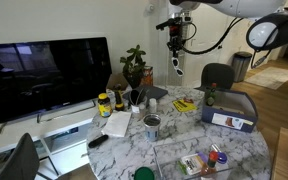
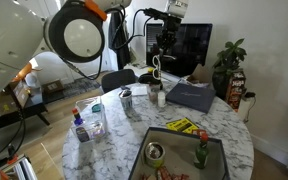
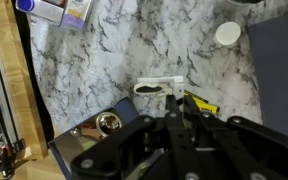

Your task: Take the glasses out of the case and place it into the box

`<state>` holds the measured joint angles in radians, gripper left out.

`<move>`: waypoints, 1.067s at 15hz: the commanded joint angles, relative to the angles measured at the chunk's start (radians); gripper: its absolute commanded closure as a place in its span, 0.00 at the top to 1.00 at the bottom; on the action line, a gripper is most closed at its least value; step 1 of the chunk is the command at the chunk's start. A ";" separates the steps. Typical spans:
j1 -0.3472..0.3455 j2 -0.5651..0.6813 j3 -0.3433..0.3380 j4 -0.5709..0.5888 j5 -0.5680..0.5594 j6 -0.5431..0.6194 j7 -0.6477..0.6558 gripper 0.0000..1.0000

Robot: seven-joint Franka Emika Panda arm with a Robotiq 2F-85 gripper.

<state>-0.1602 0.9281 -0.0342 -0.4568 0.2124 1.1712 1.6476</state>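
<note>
1. High above the marble table (image 1: 184, 128), the gripper (image 1: 175, 60) is closed on the glasses (image 1: 176, 69), which hang from its fingertips.
2. The box (image 1: 246, 103) stands on the table, well below the gripper and off to one side.
3. In the wrist view the glasses (image 3: 152, 88) have a white frame and a dark lens.
4. The box is blue-grey, with raised walls and a white side panel.

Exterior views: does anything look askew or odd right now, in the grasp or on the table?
The white-framed glasses hang tilted from the gripper, dangling below it rather than sitting level, high above the white marble table. Nothing on the table looks spilled or toppled.
</note>
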 commanded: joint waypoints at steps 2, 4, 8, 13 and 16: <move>-0.005 0.000 0.012 0.000 -0.008 0.001 -0.001 0.11; 0.003 -0.016 0.012 -0.026 -0.010 0.014 -0.004 0.11; -0.020 0.028 -0.047 0.008 -0.068 0.040 0.110 0.03; -0.115 0.091 -0.107 0.015 -0.137 -0.082 0.158 0.03; -0.174 0.126 -0.135 0.012 -0.158 -0.177 0.183 0.03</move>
<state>-0.2897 1.0186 -0.1539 -0.4596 0.0717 1.0775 1.7866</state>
